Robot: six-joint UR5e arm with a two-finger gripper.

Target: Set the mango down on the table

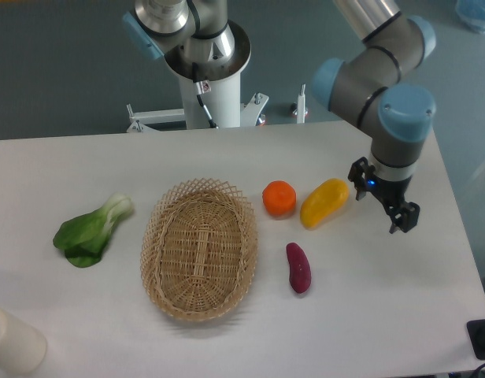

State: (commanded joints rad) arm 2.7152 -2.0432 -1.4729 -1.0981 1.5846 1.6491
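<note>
The yellow-orange mango (323, 202) lies on the white table (85, 157), just right of the round orange (279, 198). My gripper (388, 203) hangs to the mango's right, apart from it, open with nothing between its black fingers. Both fingertips point down toward the table.
A wicker basket (199, 249) sits mid-table with nothing in it. A dark purple-red sweet potato (298, 268) lies below the orange. A leafy green bok choy (91, 231) rests at the left. A white cylinder (12, 342) stands at the front left corner. The table's right edge is close to the arm.
</note>
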